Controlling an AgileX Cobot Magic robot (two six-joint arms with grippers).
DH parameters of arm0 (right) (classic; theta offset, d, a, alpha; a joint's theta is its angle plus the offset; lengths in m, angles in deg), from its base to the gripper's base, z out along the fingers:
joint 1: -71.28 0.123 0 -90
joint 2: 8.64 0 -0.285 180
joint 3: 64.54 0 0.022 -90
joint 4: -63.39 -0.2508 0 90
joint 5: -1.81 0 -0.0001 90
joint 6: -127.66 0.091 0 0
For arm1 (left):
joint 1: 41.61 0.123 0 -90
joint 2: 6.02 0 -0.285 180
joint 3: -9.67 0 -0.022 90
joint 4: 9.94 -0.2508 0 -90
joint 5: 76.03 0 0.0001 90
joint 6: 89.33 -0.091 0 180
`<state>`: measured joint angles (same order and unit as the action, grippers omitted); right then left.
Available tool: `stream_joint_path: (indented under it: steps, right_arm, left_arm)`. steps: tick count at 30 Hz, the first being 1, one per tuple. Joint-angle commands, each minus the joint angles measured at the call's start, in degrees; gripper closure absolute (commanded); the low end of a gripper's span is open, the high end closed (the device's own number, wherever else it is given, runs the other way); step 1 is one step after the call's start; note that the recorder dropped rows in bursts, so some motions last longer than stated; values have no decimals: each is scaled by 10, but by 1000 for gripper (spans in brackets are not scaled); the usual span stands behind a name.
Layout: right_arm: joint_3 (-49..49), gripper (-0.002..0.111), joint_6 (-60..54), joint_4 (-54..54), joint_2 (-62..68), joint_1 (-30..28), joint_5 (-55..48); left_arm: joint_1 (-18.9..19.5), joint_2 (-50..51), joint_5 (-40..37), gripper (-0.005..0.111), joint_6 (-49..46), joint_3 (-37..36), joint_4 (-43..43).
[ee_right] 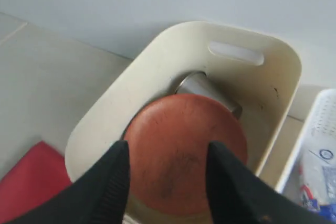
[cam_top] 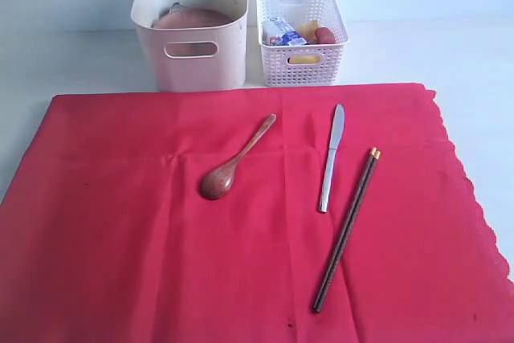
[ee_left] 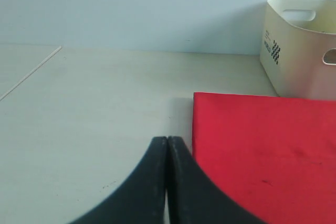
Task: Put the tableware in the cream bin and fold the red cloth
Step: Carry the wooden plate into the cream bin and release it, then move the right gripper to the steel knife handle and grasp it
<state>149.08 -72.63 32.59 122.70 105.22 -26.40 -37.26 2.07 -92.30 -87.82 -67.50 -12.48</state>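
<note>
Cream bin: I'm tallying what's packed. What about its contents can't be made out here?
- Exterior view: the cream bin's front wall hides all but the wooden plate's top.
- Right wrist view: the plate covers anything beneath it and part of the steel cup.
- Right wrist view: the right pincer cuts off part of the plate's rim.

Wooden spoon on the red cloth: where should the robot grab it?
Probably the thin handle of the wooden spoon, about halfway along, coming straight down with the jaws across it. It lies flat on the red cloth with bare cloth on both sides; its rounded bowl looks harder to pinch.
</note>
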Motion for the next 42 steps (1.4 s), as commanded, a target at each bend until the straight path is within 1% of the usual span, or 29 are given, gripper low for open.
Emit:
stream_joint_path:
  steps: [1,2,3,5,10,13,17,22,25,26,29,31,32,33,36,39,41,42]
  right_arm:
    - [-1,90,120,181,-81,-1,-145]
    - [-6,94,136,204,-94,-1,-164]
    - [-20,101,159,242,-119,-1,-193]
    - [-54,108,159,279,-165,-1,-214]
    - [-176,108,159,345,-270,-1,-222]
    - [-229,108,162,373,-300,-1,-235]
    - [-298,108,208,425,-316,-3,-242]
    - [-376,108,219,416,-315,-17,-233]
    - [-441,108,223,405,-306,-28,-189]
    - [-466,108,236,392,-296,-28,-167]
    - [-484,108,249,316,-262,-26,-117]
    - [-484,104,249,252,-226,-26,-87]
    - [-484,98,248,241,-205,-26,-63]
    - [-484,92,248,241,-185,-26,-42]
    - [-480,82,248,241,-147,-26,-28]
    - [-469,66,248,238,-113,-26,-12]
    - [-469,59,246,238,-100,-26,24]
    - [-469,58,246,238,-97,-26,33]
  left_arm:
    - [-3,-3,5,106,5,0,2]
    - [-3,-3,5,106,5,0,2]
    - [-3,-3,5,106,5,0,2]
    - [-3,-3,5,106,5,0,2]
    - [-3,-3,5,106,5,0,2]
    - [-3,-3,5,106,5,0,2]
    - [-3,-3,5,106,5,0,2]
    - [-3,-3,5,106,5,0,2]
    - [-3,-3,5,106,5,0,2]
    - [-3,-3,5,106,5,0,2]
    - [-3,-3,5,106,5,0,2]
    - [-3,-3,5,106,5,0,2]
    - [-3,-3,5,106,5,0,2]
    - [-3,-3,5,106,5,0,2]
    - [-3,-3,5,106,5,0,2]
    - [-3,-3,5,106,5,0,2]
    - [-3,-3,5,106,5,0,2]
    - [-3,-3,5,106,5,0,2]
